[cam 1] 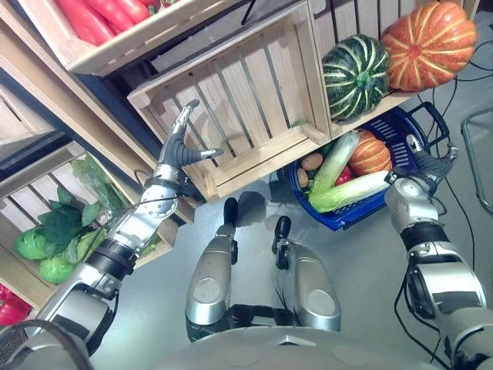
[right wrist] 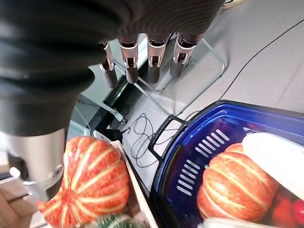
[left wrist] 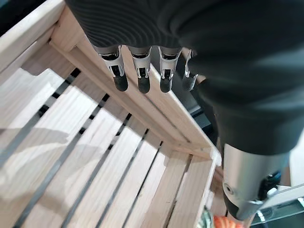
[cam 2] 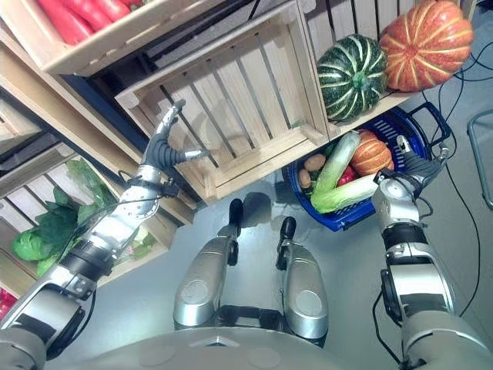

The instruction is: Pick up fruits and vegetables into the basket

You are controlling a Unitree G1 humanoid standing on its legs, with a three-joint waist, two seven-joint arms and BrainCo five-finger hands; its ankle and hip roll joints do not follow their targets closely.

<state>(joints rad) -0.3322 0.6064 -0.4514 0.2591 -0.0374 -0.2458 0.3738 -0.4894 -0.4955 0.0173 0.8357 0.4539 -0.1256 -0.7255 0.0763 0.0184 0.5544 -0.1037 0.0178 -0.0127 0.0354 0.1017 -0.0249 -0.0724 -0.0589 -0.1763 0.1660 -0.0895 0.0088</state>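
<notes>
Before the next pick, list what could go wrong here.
1. The blue basket is already heaped: two leeks lie slanted over the small orange pumpkin and potatoes, so another item could roll off.
2. The left hand is open at the rim of an empty wooden crate; reaching in there finds nothing to pick.
3. The right hand is open beside the basket's handle; a sweep toward the big orange pumpkin could knock the basket.

No readable text, label or number anywhere.
</notes>
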